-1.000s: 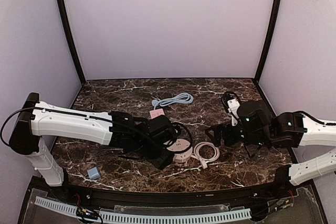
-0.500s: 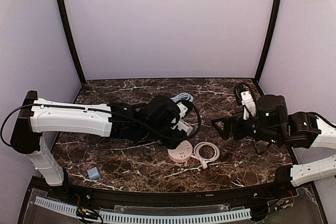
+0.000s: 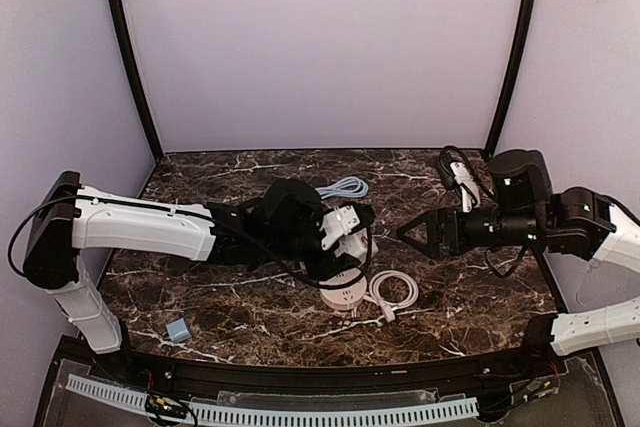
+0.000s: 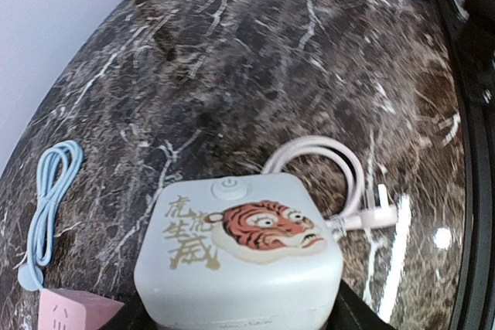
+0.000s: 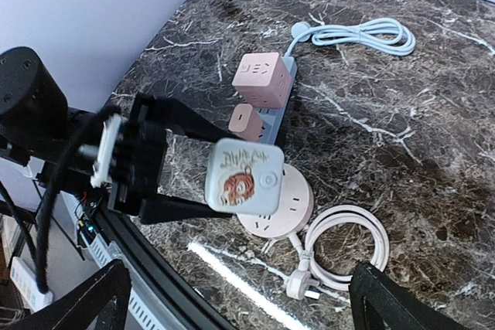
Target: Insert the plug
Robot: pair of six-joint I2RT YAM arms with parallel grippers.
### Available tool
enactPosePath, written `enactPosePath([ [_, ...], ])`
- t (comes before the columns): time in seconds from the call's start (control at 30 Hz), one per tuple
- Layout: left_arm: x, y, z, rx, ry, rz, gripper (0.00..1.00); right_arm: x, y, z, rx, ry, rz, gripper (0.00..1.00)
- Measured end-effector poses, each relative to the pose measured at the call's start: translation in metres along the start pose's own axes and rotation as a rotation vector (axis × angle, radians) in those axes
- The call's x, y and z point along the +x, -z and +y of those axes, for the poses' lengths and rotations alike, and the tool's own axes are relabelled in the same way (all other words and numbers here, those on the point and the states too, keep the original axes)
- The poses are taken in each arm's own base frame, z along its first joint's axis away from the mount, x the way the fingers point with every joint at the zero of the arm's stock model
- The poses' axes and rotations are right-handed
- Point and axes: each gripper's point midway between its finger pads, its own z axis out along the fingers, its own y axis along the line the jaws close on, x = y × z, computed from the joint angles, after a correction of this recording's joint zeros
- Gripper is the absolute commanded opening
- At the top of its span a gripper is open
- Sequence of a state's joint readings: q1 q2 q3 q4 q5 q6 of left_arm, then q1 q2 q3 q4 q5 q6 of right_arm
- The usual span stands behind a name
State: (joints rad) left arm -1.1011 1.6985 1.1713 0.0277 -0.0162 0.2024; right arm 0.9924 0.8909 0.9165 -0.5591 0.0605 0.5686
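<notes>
The plug (image 4: 240, 256) is a pale blue cube with a tiger face and gold characters printed on one side. My left gripper (image 3: 350, 229) is shut on it and holds it in the air, its black fingers (image 5: 155, 161) pressing two opposite sides. The plug (image 5: 244, 175) hangs above and partly in front of a round pink socket (image 5: 298, 208) that lies flat on the marble table. The round pink socket (image 3: 343, 294) sits just below the plug (image 3: 345, 221) in the top view. My right gripper (image 3: 415, 232) hovers open to the right, holding nothing.
A coiled white cord (image 3: 393, 290) with its own plug (image 5: 300, 287) lies right of the round socket. Behind it is a blue-grey power strip (image 5: 280, 110) carrying a pink cube (image 5: 263, 75) and a smaller pink adapter (image 5: 246, 121). A light blue cable (image 3: 345, 188) lies further back, and a small blue block (image 3: 179, 330) at the front left.
My left gripper has risen from low beside the round socket and turned, carrying the tiger plug up and to the right. My right arm has lifted.
</notes>
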Motion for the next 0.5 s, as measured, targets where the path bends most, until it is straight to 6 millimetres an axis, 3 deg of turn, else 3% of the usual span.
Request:
enactPosePath([
  [0.13, 0.014, 0.003, -0.023, 0.113, -0.166, -0.001, 0.01, -0.006, -0.003, 0.008, -0.038, -0.028, 0.051, 0.98],
  [0.27, 0.001, 0.014, -0.035, 0.169, -0.287, -0.081, 0.02, -0.002, -0.017, 0.008, -0.054, -0.054, 0.122, 0.98],
  [0.5, -0.020, 0.024, -0.038, 0.180, -0.388, -0.196, 0.02, 0.025, -0.043, 0.006, -0.075, -0.105, 0.301, 0.98],
])
